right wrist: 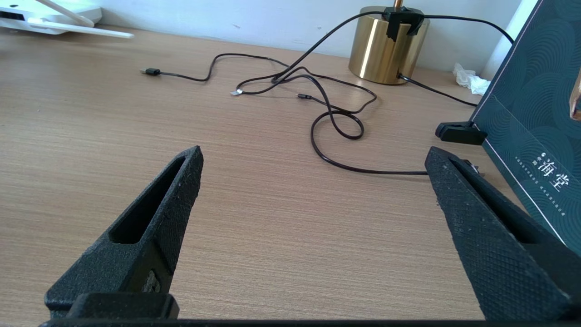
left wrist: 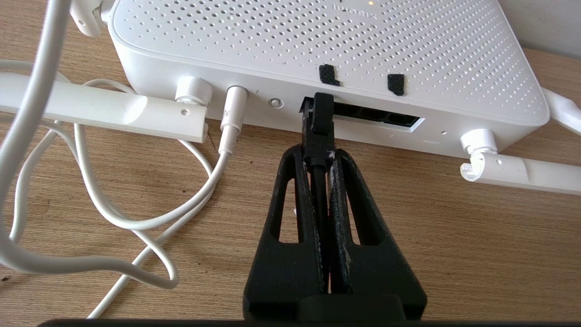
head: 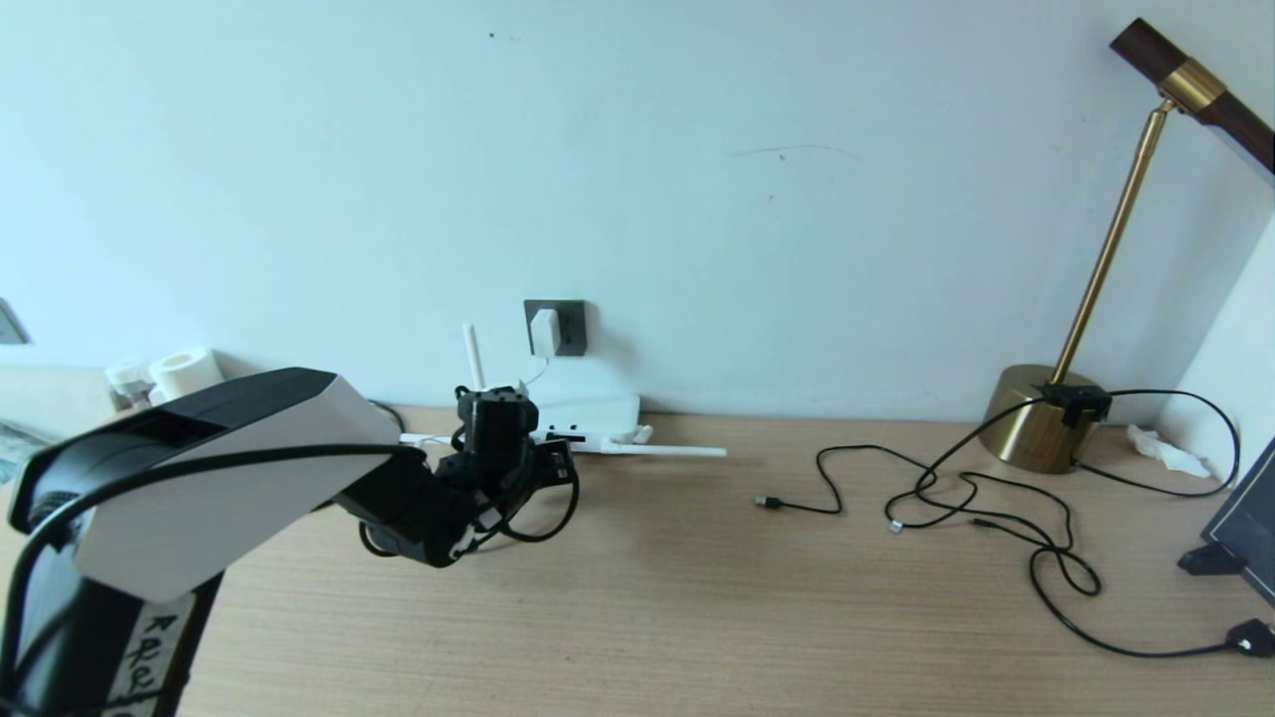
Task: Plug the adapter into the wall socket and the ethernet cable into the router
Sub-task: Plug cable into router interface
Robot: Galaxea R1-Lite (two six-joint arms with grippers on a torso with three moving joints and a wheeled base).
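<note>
Pale blue wall [head: 697,149] and wood-grain desk [head: 647,597] form the setting. On the wall, the dark grey wall socket [head: 570,327] carries the white adapter [head: 544,332], seated in its left part; a thin white cord [left wrist: 136,222] loops over the desk and ends in a barrel plug in the router's rear edge. The router [head: 598,413] lies flat against the wall base, one antenna upright, others lying on the desk; in the head view the left arm hides much of its near edge.

The left gripper [left wrist: 319,154] sits at that rear edge, jaws pinched narrow on the ethernet cable [left wrist: 318,136] just behind its black plug. The plug tip stands at the leftmost opening of the port row [left wrist: 376,116]; how far it is seated cannot be made out. The cable runs back between the fingers and out of view; in the head view a black loop hangs beside the wrist.

The right gripper [right wrist: 313,159] is absent from the head view; its own camera shows the jaws spread wide and holding nothing, above bare desk.

Further right lie thin black cords [head: 976,498] with small tips, a brass lamp [head: 1046,418] whose head is cut off by the frame edge, a crumpled tissue [head: 1165,450] and a dark patterned box [right wrist: 535,113], partly out of frame. At far left, a paper roll [head: 186,373] is half hidden behind the arm.
</note>
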